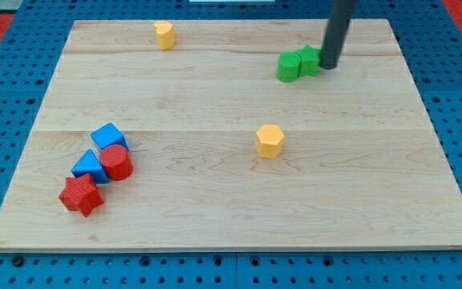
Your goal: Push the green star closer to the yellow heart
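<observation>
**Q:** What is shown, and where is the block to be moved?

**A:** A pale wooden worktop with visible grain is seen from above, resting on a blue perforated base. In the upper right of the frame, a green star is set touching a second green block, whose shape appears cylindrical. A dark rod is lowered from the top edge, and my tip is placed against the star's right side. No hand is fitted to this arm, so nothing is clenched or released; only pushing is possible.

**Q:** Where is the target?

**A:** Two yellow blocks are visible. One, in the upper left of the frame, is judged the likelier yellow heart, though its outline is too small to confirm. The other yellow block, below centre, looks hexagonal.

**Q:** How is the star expected to handle?

**A:** It is judged light, rigid and smooth, probably plastic or painted wood, so easy sliding over the worktop is expected. Contact low and central on its right face is advised; off-centre contact on a point could spin it. The neighbouring green block may be carried along.

**Q:** What else is present?

**A:** In the lower left, two blue blocks, a red cylinder and a red star are clustered together.
</observation>
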Robot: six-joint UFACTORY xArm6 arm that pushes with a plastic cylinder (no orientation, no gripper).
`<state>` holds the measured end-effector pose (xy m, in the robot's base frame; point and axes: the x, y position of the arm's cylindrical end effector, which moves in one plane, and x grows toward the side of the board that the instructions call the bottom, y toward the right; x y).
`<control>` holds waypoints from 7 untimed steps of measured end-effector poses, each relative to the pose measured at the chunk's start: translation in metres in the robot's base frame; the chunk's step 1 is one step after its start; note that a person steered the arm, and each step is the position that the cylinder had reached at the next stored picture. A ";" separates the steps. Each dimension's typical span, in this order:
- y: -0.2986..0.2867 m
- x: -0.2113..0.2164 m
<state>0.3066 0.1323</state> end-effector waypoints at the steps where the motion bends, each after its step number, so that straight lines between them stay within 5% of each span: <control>1: -0.050 0.000; 5: -0.208 -0.015; 7: -0.175 0.002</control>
